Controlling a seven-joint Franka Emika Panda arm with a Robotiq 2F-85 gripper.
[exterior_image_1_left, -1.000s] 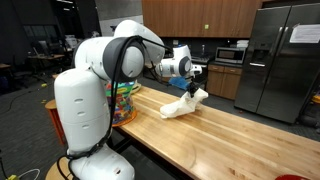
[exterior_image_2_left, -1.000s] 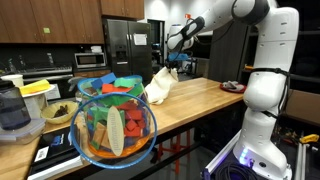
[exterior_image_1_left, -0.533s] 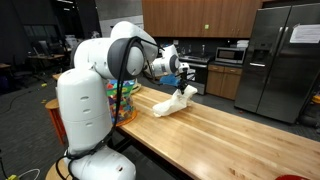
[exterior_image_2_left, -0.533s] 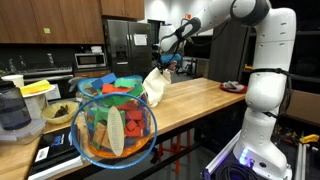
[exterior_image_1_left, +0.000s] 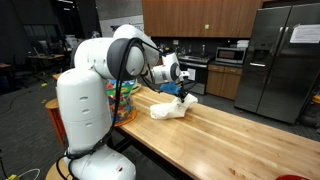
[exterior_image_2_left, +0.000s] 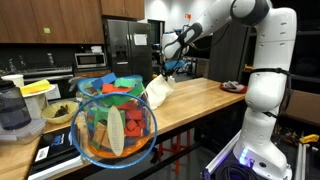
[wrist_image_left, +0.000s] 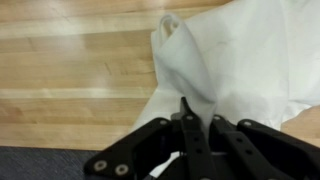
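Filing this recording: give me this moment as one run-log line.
claw: shut on white cloth | cloth: pinched at a fold, lower part on wooden table | views: wrist, both exterior

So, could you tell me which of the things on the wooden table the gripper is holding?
The white cloth, pinched in the shut gripper with one corner raised; the basket of colourful toys stands apart, untouched.

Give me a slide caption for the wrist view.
Claw shut on a pinched fold of white cloth over the wooden tabletop.
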